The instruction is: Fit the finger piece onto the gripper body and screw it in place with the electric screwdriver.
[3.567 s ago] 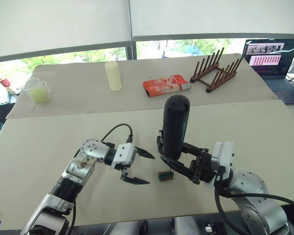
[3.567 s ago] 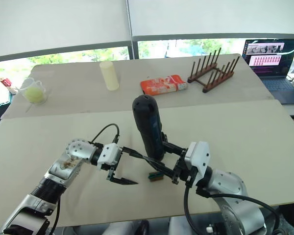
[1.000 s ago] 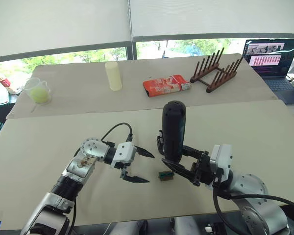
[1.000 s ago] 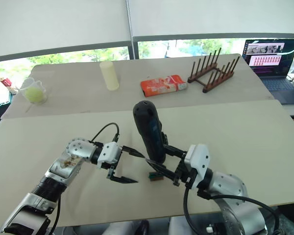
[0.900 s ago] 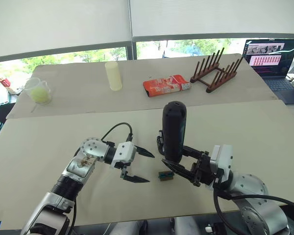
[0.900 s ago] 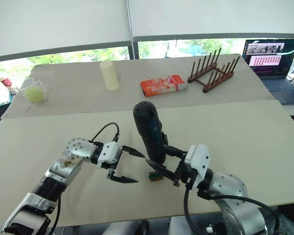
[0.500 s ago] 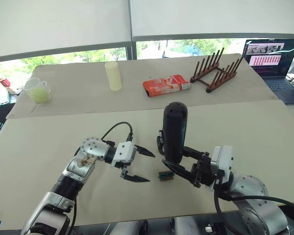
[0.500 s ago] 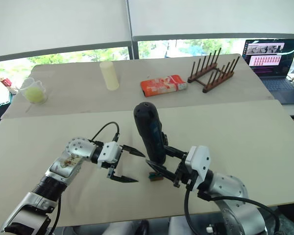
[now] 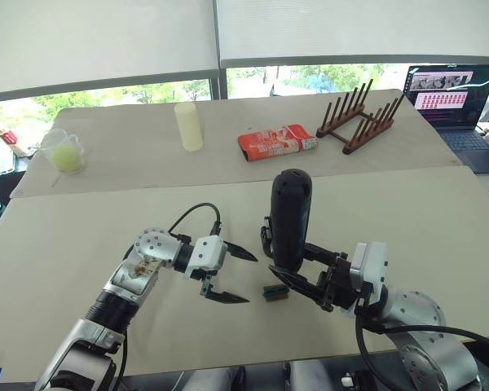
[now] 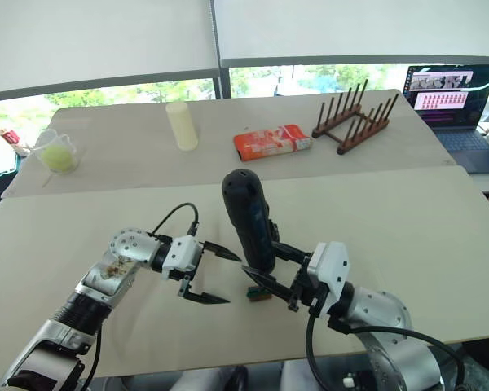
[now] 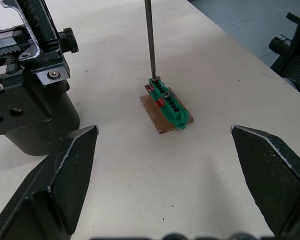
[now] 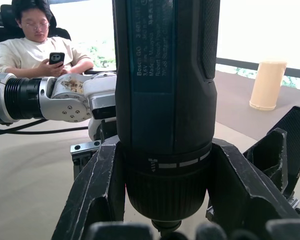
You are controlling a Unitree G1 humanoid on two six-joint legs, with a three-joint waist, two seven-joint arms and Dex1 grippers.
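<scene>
Black and thick, the electric screwdriver [image 9: 289, 216] stands upright near the middle of the table [image 9: 440, 220], clenched low on its body between the right gripper's [image 9: 300, 277] two fingers. Its thin metal bit [image 11: 148, 37] points straight down and its tip rests on the end of a small green block [image 11: 169, 102] that lies on a little brown plate. From the block, the gripper body [image 11: 27, 90] sits just beside it at about 3 o'clock, plainly visible to the right of the screwdriver in the head views. The left gripper [image 9: 228, 277] hovers at the block's 9 o'clock, its fingers spread wide and holding nothing, well clear of the block. I cannot make out the finger piece anywhere. Farther back on the table, toward 12 o'clock, lie a red packet [image 9: 275, 142], a cream cylinder [image 9: 188, 125] and a wooden rack [image 9: 360, 118].
</scene>
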